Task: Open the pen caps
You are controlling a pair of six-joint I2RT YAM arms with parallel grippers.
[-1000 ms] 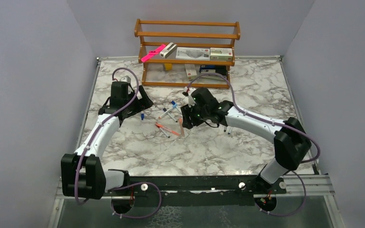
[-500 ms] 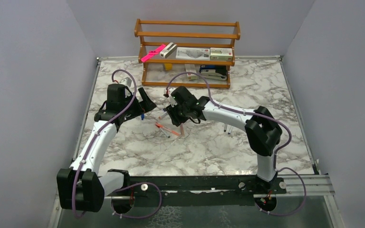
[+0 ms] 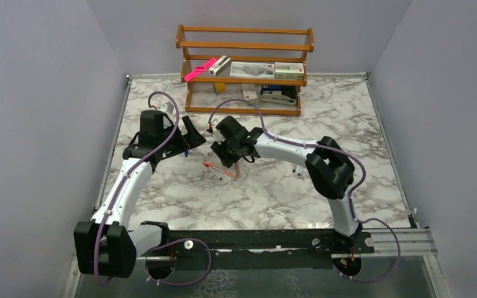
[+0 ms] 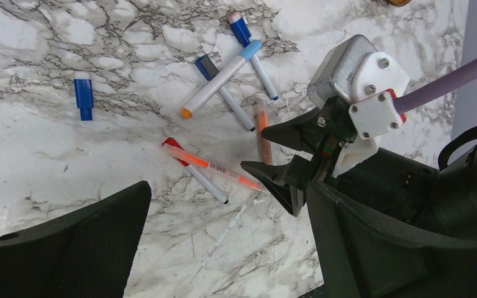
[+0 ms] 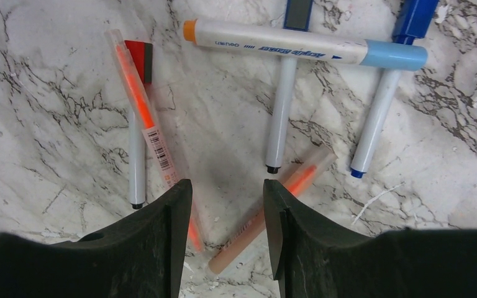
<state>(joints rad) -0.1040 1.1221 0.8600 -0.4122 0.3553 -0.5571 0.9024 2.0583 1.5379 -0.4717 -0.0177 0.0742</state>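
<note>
Several pens [image 3: 220,166] lie in a loose pile at mid-table. The right wrist view shows a white marker [image 5: 286,42] with a light-blue cap [image 5: 394,54], a red-capped pen [image 5: 136,155], a clear orange pen [image 5: 149,133], a tan orange pen [image 5: 279,198] and two blue-capped pens [image 5: 379,118]. One loose blue cap [image 4: 84,97] lies apart to the left. My right gripper [image 5: 227,217] hovers open over the pile, close above the tan pen and holding nothing. My left gripper [image 4: 223,248] stands wide open and holds nothing, left of the pile.
A wooden rack [image 3: 243,46] stands at the back with a pink bar [image 3: 200,69], boxes and a black stapler [image 3: 279,94]. Grey walls close in the table on three sides. The right arm's forearm [image 3: 286,149] stretches across the middle.
My right gripper has swung left over the pen pile and narrowed a little. The left gripper has opened wider and risen slightly.
</note>
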